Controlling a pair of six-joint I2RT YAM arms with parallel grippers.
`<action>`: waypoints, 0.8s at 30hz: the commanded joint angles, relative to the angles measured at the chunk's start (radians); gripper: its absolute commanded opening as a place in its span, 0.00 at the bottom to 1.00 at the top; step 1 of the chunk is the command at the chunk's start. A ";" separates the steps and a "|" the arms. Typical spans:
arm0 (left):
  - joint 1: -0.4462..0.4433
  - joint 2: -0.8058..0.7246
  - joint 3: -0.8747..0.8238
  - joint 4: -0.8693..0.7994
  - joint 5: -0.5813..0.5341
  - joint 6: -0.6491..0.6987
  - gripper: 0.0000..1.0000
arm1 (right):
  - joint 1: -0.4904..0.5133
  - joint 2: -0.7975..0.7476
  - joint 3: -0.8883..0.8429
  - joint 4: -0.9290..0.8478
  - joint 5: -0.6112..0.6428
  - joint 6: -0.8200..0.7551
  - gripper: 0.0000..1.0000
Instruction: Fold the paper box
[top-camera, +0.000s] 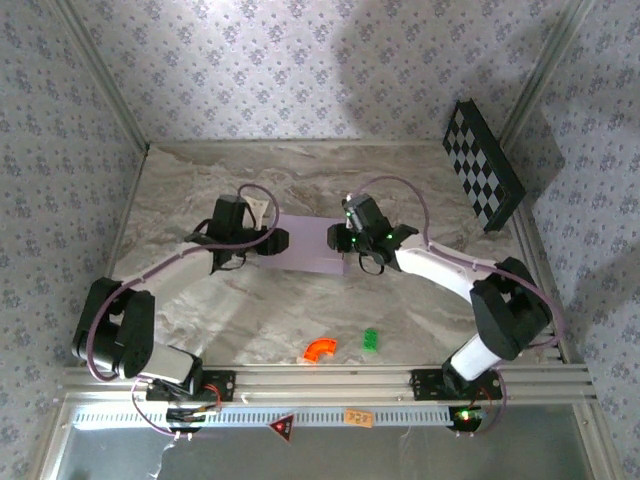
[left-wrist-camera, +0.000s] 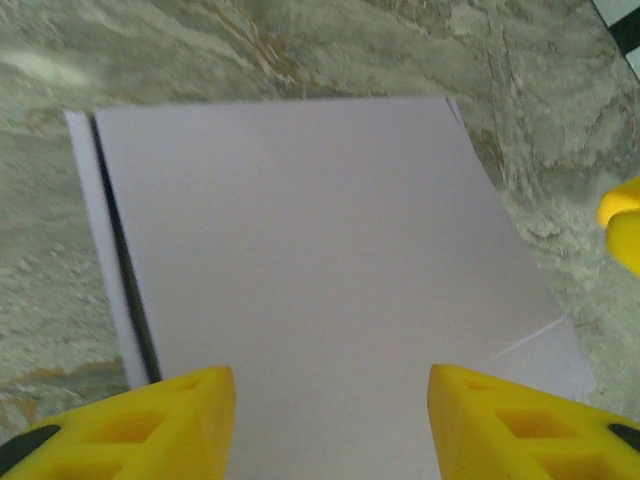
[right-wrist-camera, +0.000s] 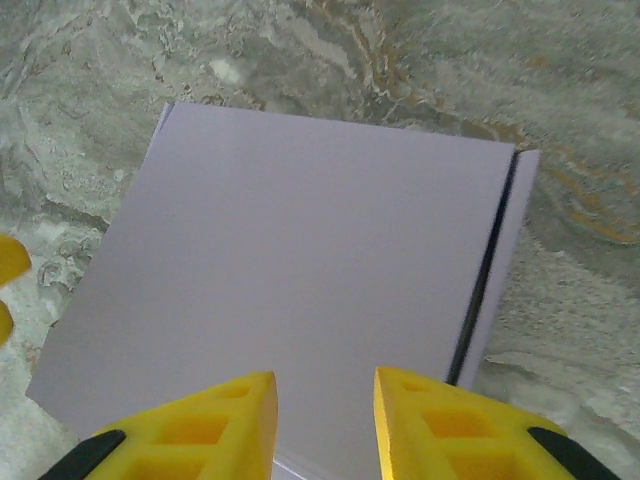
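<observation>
The paper box (top-camera: 305, 248) lies flat in the middle of the counter (top-camera: 250, 310), with a dark gap running beside a narrow strip along one edge. The left end effector (left-wrist-camera: 332, 385) sits at the box's left end, its yellow fingers (left-wrist-camera: 150, 420) spread wide over the lid and gripping nothing. The right end effector (right-wrist-camera: 325, 385) is at the opposite end, fingers closer together but parted, also holding nothing. An orange piece (top-camera: 320, 349) and a green block (top-camera: 371, 340) sit by the near edge, and a checkered board (top-camera: 483, 165) leans at the far right corner.

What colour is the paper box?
The paper box is pale lilac; the left wrist view shows it best.
</observation>
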 joint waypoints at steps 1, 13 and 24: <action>0.019 0.052 0.065 -0.052 0.064 0.041 0.50 | -0.006 0.053 0.065 -0.071 -0.099 0.022 0.32; 0.019 0.240 0.060 -0.069 0.120 0.026 0.44 | -0.018 0.224 0.090 -0.166 -0.081 0.031 0.30; 0.019 0.164 0.077 -0.061 0.127 0.010 0.46 | -0.022 0.198 0.144 -0.239 -0.092 0.011 0.32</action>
